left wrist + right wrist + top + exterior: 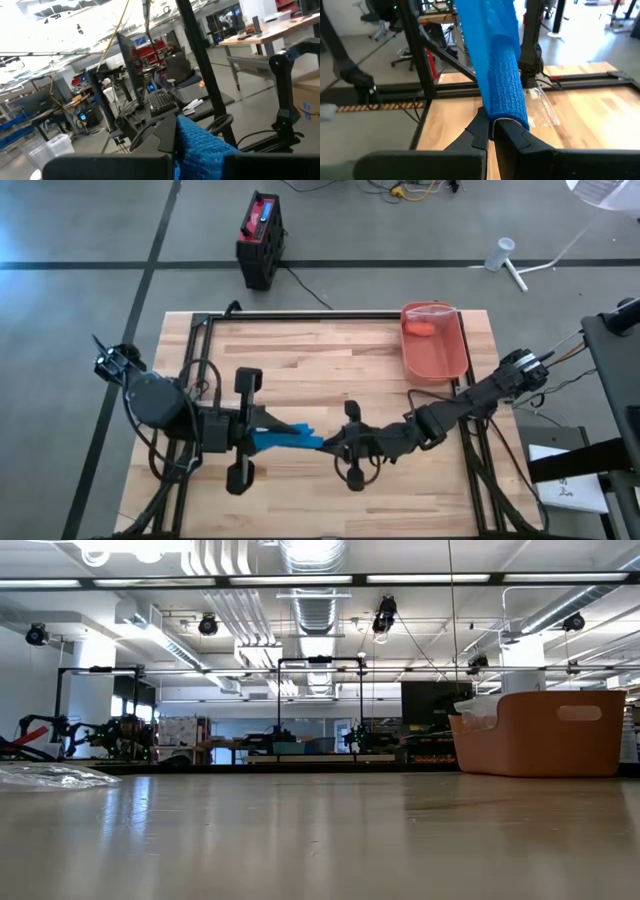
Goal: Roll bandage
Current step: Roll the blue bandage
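Blue bandage (285, 440) — stretched between the two grippers above the wooden table (330, 360). One end is clamped in the closed left gripper (258, 442); the other, loosely folded end (507, 85) is pinched just ahead of the right gripper (492, 131), its fingers closed on it. Orange bin (435, 340) — well apart from both jaws.

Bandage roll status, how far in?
Not begun: a loosely folded end of the blue bandage sits pinched in the right gripper. In hand: the left gripper grips the other end, strip stretched between both. Left: the whole strip to wind in.
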Robot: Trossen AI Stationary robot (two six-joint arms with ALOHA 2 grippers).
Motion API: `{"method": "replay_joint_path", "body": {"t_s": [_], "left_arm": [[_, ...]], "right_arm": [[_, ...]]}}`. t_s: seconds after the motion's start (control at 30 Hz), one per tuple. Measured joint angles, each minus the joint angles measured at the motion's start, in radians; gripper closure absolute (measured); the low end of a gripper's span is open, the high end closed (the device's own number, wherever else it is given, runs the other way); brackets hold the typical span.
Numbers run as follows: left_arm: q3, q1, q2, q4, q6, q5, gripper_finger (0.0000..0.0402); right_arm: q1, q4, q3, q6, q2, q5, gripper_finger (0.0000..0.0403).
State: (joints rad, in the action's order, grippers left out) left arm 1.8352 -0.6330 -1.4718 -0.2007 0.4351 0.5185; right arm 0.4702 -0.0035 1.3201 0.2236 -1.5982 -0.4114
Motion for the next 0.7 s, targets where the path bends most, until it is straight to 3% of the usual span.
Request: {"method": "replay_joint_path", "body": {"t_s": [0.13,0.33,0.53,0.7], "left_arm": [[0.036,-0.002,-0.008,-0.040,0.003,0.041,0.0401],[0.045,0.019,0.021,-0.115,0.028,0.194,0.0401],[0.026,0.082,0.042,-0.185,-0.002,0.193,0.0401],[-0.033,0.142,0.048,-0.187,-0.065,0.105,0.0401]], "right_arm": [[-0.007,-0.020,0.000,0.046,0.001,0.001,0.0395],[0.020,-0.018,0.000,-0.064,0.000,0.070,0.0395],[0.062,-0.002,-0.001,-0.197,0.001,0.084,0.0395],[0.082,0.058,-0.002,-0.259,0.000,0.155,0.0395]]}}
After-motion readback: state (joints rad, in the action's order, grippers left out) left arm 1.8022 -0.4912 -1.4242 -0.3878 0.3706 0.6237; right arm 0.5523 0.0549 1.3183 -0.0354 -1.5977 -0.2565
